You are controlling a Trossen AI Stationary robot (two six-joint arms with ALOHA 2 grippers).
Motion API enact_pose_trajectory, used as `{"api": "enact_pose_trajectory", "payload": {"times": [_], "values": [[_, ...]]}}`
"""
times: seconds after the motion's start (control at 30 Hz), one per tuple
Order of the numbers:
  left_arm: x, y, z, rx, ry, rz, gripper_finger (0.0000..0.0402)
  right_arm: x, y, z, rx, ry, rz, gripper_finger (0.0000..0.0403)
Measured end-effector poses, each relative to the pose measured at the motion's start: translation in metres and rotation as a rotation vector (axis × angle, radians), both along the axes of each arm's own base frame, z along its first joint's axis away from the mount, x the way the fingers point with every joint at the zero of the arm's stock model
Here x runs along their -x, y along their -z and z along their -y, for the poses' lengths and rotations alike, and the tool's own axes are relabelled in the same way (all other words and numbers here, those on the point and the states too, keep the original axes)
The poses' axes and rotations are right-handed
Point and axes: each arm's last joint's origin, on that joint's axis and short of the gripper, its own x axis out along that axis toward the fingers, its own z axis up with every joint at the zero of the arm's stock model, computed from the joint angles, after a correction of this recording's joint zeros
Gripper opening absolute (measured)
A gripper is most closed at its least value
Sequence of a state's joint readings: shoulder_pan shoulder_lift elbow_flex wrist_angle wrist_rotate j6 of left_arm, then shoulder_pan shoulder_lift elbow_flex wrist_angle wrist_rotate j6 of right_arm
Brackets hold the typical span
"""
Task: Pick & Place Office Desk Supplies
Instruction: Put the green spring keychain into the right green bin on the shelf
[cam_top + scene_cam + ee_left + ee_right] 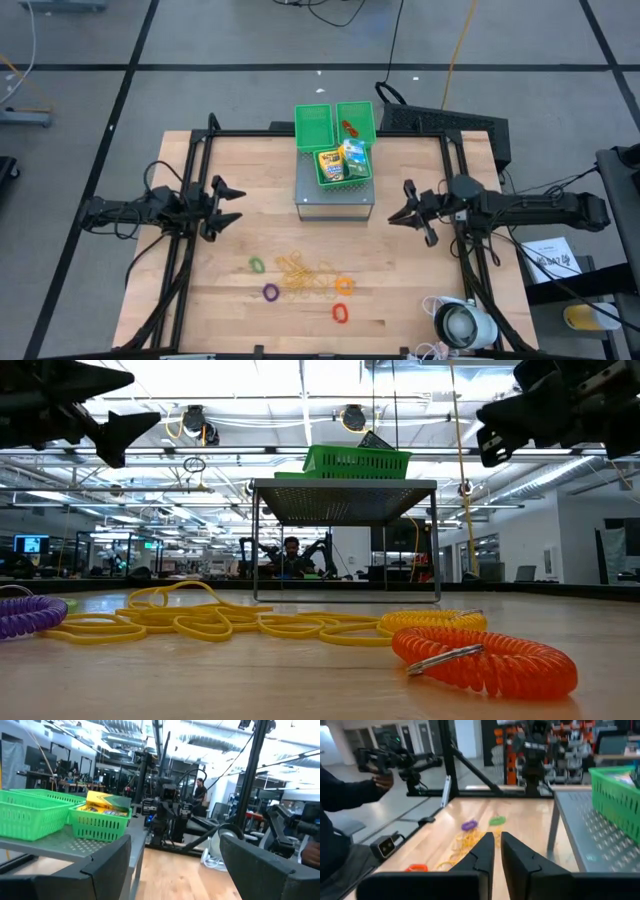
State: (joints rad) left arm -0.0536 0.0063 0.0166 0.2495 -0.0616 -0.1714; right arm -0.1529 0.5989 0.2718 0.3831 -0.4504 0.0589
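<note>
The orange coiled ring [487, 658] lies near the desk's [240, 330] front edge, awaiting pickup; left pincer [228, 205] open, right pincer [405, 208] nearly closed, empty.

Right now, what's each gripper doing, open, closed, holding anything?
Left gripper: open, empty, raised over the table's left side.
Right gripper: nearly closed, holding nothing, raised over the right side.

No readable text anywhere. Crayon box [330, 163] in the green bin shows print, too small to read. Paper sheet [548, 258] right of the worktop has marks, illegible. Monitors in the room behind are lit, nothing legible.
</note>
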Motion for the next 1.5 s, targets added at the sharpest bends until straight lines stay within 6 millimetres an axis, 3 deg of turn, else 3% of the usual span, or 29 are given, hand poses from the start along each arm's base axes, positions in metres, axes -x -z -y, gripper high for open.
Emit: {"api": "enact_pose_trajectory", "payload": {"times": [0.2,0.47,0.57,0.7,0.93,1.13,1.3,1.5], "values": [[0.000,-0.001,-0.001,0.180,0.031,0.016,0.0310,0.001,0.000,0.000,0.003,0.000,0.013,0.0011],[-0.003,-0.009,0.001,0.253,0.065,-0.007,0.0310,0.001,0.000,0.000,0.012,0.002,0.016,0.0012],[-0.009,-0.017,0.005,0.256,0.082,-0.124,0.0310,0.001,0.000,0.000,0.012,0.002,0.016,0.0011],[-0.022,-0.021,0.013,0.267,0.048,-0.416,0.0310,0.001,0.000,0.000,0.012,0.003,0.014,0.0013],[-0.044,0.006,0.032,0.385,-0.031,-1.030,0.0310,0.001,0.000,0.000,0.018,0.003,0.012,0.0011],[-0.056,0.042,0.057,0.492,-0.028,-1.348,0.0310,0.001,0.002,0.001,0.028,0.011,0.003,0.0011],[-0.063,0.062,0.069,0.502,-0.094,-1.452,0.0310,0.001,0.003,0.003,0.040,0.026,-0.006,0.0007],[-0.064,0.068,0.073,0.560,-0.209,-1.433,0.0310,0.000,0.005,0.005,0.037,0.039,-0.024,0.0007]]}}
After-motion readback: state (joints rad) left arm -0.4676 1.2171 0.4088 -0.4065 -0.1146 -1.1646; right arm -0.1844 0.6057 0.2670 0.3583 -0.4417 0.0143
